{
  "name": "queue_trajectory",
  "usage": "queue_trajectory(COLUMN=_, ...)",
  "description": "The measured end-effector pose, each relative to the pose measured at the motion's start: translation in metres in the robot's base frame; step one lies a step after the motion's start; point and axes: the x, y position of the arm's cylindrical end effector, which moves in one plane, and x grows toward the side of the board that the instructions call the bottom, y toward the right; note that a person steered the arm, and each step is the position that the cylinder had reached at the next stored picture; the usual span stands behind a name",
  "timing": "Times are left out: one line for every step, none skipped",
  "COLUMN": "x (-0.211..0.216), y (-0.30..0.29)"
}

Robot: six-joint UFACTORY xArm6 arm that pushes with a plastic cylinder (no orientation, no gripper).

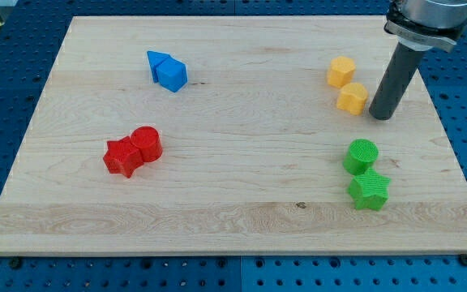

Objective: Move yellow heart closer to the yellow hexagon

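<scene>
Two yellow blocks sit close together at the view's upper right. The upper one (340, 71) looks like the hexagon. The lower one (352, 99) looks like the heart, a small gap below and slightly right of it. My tip (381, 115) rests on the board just right of the yellow heart, slightly lower in the view, very near or touching its right side. The dark rod rises from there toward the view's top right corner.
Two blue blocks (167, 70) touch at the upper left. A red star-like block (122, 158) and a red cylinder (146, 143) touch at the lower left. A green cylinder (361, 156) and a green star-like block (369, 191) sit at the lower right, below my tip.
</scene>
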Motion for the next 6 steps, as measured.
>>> queue_trajectory(x=0.0, y=-0.008)
queue_trajectory(x=0.0, y=-0.023)
queue_trajectory(x=0.0, y=-0.036)
queue_trajectory(x=-0.009, y=-0.039)
queue_trajectory(x=-0.016, y=-0.045)
queue_trajectory(x=-0.024, y=-0.047)
